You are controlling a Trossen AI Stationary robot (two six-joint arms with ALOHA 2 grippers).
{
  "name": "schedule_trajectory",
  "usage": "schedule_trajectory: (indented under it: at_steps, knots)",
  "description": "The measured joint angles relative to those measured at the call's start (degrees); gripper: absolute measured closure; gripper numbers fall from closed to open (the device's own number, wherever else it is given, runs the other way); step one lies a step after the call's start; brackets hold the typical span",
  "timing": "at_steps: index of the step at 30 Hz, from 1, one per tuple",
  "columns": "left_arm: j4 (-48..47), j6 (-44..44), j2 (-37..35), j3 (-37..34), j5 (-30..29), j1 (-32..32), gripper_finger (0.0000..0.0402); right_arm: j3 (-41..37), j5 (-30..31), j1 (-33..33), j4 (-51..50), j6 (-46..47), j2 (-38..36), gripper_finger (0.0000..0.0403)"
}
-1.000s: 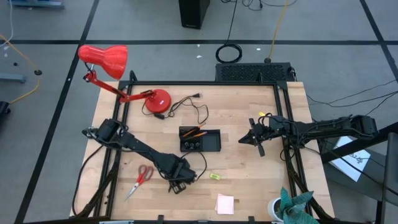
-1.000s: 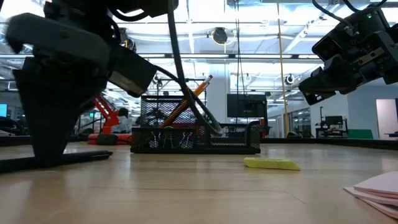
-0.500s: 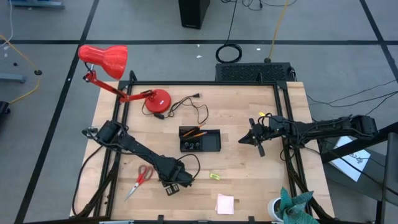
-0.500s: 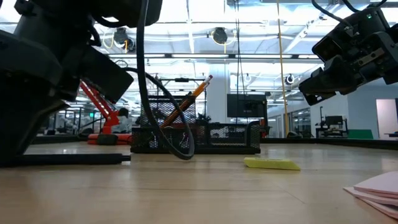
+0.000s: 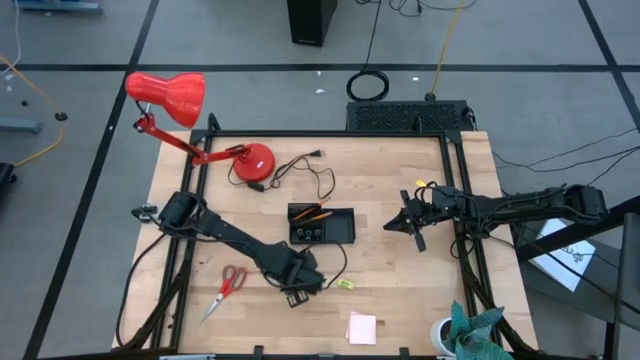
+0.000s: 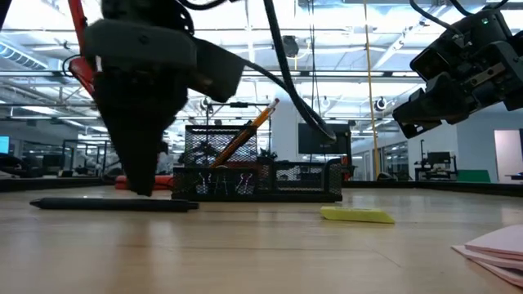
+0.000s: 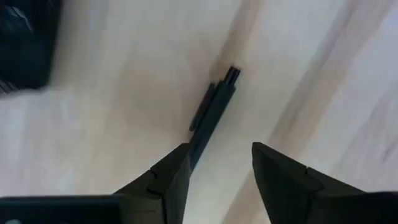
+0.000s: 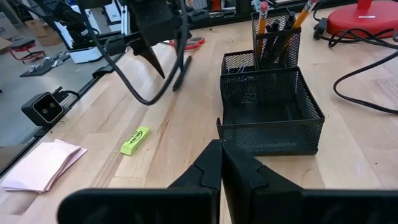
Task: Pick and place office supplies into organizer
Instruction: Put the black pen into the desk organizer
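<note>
In the high view the pen (image 7: 211, 115) does not show: the left gripper (image 5: 297, 291), just in front of the organizer (image 5: 322, 225), covers that patch of table. In the left wrist view the pen's near end runs under one finger (image 7: 171, 180), and the organizer is only a dark blur cut off at the corner. What lies in the organizer's small compartments is too small to tell from above; mesh hides it in the low view. The sticky pad (image 6: 498, 249) is cut off at the edge in the low view. The scissors (image 8: 189, 42), beyond the organizer in the right wrist view, sit mostly behind the left arm.
</note>
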Motion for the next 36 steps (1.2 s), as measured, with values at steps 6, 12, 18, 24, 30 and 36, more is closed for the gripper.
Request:
schedule_trajectory:
  at_steps: [6,12,18,24,30,36]
  knots:
    - [0.76,6.71,-0.09,0.02,-1.06,0.86,0.0213,0.00,0.00,0.00,-0.02,0.02,0.00,0.0399]
    - [0.70,14.12,-0.09,0.03,-4.77,2.38,0.0213,0.00,0.00,0.00,-0.02,0.00,0.00,0.0399]
    - [1.14,15.88,-0.12,0.06,-1.22,3.98,0.0213,0.00,0.00,0.00,-0.04,-0.01,0.00,0.0399]
    - [4.64,17.69,-0.20,0.11,1.14,3.56,0.0213,0.00,0.00,0.00,-0.46,-0.17,0.00,0.0399]
    - [4.13,19.28,2.99,0.40,1.92,3.57,0.0213,0.01,0.00,0.00,-0.47,-0.18,0.01,0.0399]
    - [3.74,19.58,6.09,0.65,2.24,3.34,0.0213,0.02,0.02,-0.01,-0.93,-0.18,0.02,0.0399]
